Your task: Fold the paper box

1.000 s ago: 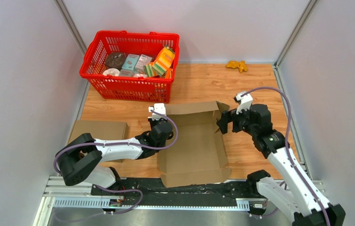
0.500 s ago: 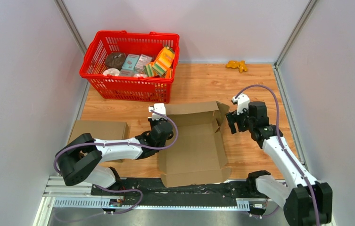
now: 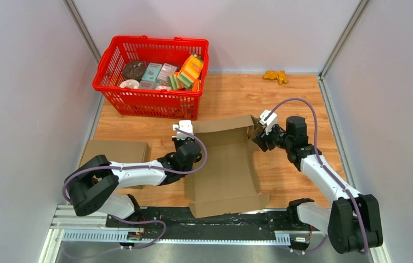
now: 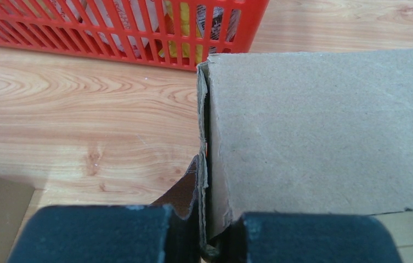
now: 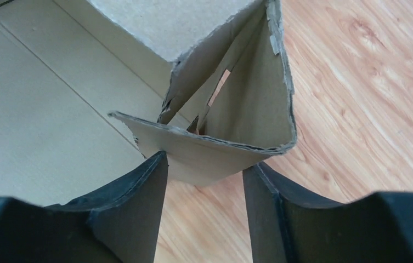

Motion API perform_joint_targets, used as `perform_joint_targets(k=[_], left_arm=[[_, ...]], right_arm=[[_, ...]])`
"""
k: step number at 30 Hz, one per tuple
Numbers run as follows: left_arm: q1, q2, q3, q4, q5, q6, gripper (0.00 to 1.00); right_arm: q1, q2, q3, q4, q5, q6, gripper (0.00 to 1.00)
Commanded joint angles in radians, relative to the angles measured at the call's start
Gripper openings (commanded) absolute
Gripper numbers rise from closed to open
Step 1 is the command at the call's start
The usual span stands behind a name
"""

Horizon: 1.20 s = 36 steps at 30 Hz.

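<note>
- Two grippers are placed at the far corners of the paper box (image 3: 223, 170), which is laid open on the wooden table (image 3: 303, 98), just ahead of the arm bases.
- One long panel of the box is spread flat, and the far wall is raised upright.
- The left gripper (image 3: 184, 135) is set at the far left corner. In the left wrist view its fingers (image 4: 100, 233) are seen pinched tight on the edge of that raised wall, so the cardboard is held between them.
- The right gripper (image 3: 259, 140) is set at the far right corner. In the right wrist view its fingers (image 5: 138, 200) are kept partly apart, and the folded corner flap is caught in the gap between them.
- Both right fingertips are met by the flap, but whether it is actually squeezed cannot be told.
- A red basket (image 3: 149, 39) filled with packets is seen behind the box, close to it.
- A flat cardboard piece (image 3: 116, 150) is laid to the left, under the left arm.
</note>
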<state>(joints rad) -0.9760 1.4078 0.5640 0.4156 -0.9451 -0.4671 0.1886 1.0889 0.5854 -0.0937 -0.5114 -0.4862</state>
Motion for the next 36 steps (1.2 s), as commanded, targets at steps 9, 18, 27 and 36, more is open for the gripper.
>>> perform_joint_targets(k=[9,18,27,36], left_arm=[[-0.007,-0.001,0.008,-0.008,0.039,-0.011,0.00],[-0.009,0.000,0.010,-0.012,0.037,-0.011,0.00],[-0.009,0.002,0.014,-0.015,0.039,-0.010,0.00],[-0.009,0.002,0.011,-0.015,0.039,-0.011,0.00]], right_arm=[[0.114,0.051,0.011,0.159,0.006,0.076,0.54],[0.132,0.147,0.106,0.124,0.059,0.331,0.28],[0.235,0.193,0.100,0.127,0.248,0.597,0.39],[0.262,0.203,0.114,-0.008,0.222,0.449,0.35]])
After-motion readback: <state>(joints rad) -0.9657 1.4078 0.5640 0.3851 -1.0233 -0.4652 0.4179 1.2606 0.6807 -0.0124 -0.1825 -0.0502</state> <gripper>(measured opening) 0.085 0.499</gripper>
